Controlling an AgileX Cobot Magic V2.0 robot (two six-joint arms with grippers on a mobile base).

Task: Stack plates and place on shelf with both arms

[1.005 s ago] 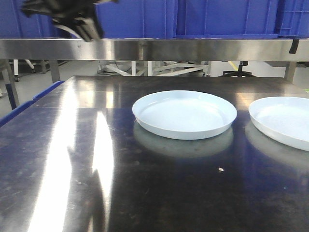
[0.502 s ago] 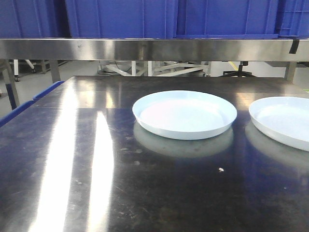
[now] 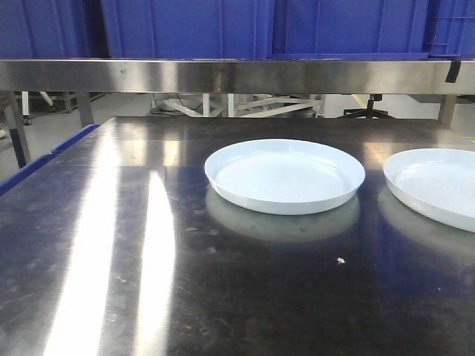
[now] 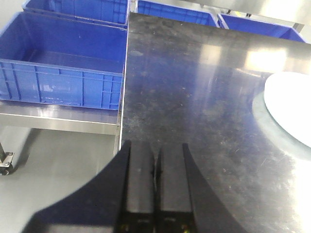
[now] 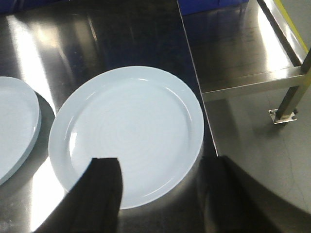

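- The counter (image 3: pixel 111 245) is dark, shiny steel. Both plates lie flat on it, apart from each other, and nothing is stacked yet.
- The shelf (image 3: pixel 223 74) runs across the back above the counter, with blue crates (image 3: pixel 185 26) on top. I'd judge that is where your stack must end up.
- What changed: a second ago a black arm blurred across the upper left of the front view, in front of the crates. It has since left that view, and the plates have not shifted. I read that as the arm pulling back to line up, so the task is barely begun.
- The middle plate (image 3: pixel 285 176) sits near the counter's centre. The right plate (image 3: pixel 438 185) is cut by the frame there and lies close to the counter's right edge.
- Your right claw (image 5: pixel 159 162) hangs above the right plate, fingers spread wide and holding nothing. It looks well placed to take that rim first.
- Your left claw (image 4: pixel 156 150) is pressed together and empty, near the counter's left edge and well apart from the middle plate. Open it before you reach.
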